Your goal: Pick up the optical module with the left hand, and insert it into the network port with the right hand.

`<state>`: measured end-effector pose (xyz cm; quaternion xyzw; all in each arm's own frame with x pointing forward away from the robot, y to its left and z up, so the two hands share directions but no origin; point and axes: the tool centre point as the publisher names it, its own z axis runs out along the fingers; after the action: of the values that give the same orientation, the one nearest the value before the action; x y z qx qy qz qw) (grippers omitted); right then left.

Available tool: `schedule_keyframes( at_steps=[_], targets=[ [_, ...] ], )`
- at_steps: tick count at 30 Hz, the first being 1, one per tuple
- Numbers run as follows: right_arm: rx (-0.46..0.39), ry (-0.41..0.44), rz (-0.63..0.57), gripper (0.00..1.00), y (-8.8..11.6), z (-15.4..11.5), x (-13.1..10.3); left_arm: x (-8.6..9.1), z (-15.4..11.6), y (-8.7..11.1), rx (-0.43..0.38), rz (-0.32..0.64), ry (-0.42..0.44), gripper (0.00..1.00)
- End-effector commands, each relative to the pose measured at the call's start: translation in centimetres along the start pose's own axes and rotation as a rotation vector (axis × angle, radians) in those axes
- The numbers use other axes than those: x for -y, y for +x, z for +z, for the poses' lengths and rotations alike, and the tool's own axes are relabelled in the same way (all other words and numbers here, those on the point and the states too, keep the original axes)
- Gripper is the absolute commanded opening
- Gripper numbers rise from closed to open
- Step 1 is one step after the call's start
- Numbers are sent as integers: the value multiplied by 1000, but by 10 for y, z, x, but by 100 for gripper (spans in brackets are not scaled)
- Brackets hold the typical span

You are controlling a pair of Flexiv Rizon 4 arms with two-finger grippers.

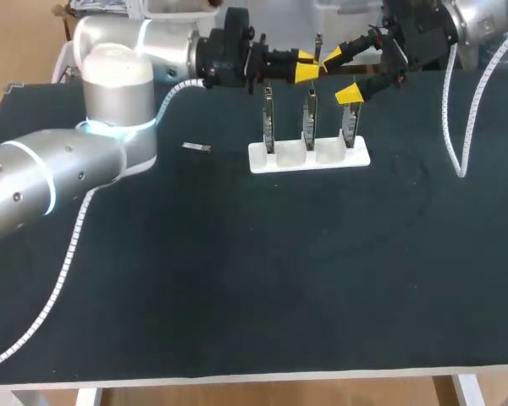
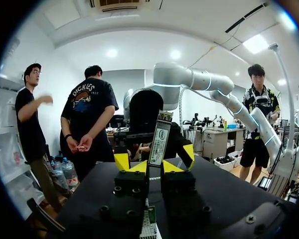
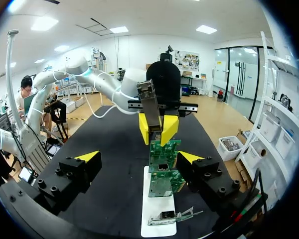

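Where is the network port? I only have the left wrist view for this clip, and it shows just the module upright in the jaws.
Observer: Head view: three upright boards stand in a white base on the table; the ports are likely on those.
Operator: Is the other arm ready?
Observer: Right wrist view: the right gripper has its jaws wide open and empty, facing the module.
Operator: Any spare module?
Observer: Head view: a small metal piece lies flat on the table, left of the base; too small to identify.
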<state>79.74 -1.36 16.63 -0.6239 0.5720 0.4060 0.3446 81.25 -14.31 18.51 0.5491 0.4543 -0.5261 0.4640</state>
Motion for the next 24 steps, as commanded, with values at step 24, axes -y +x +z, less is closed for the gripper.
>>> schedule_keyframes(
  at_steps=[24],
  targets=[
    [0, -1, 0, 100, 0, 0, 1, 0, 3, 4, 6, -14, 1, 0]
  ],
)
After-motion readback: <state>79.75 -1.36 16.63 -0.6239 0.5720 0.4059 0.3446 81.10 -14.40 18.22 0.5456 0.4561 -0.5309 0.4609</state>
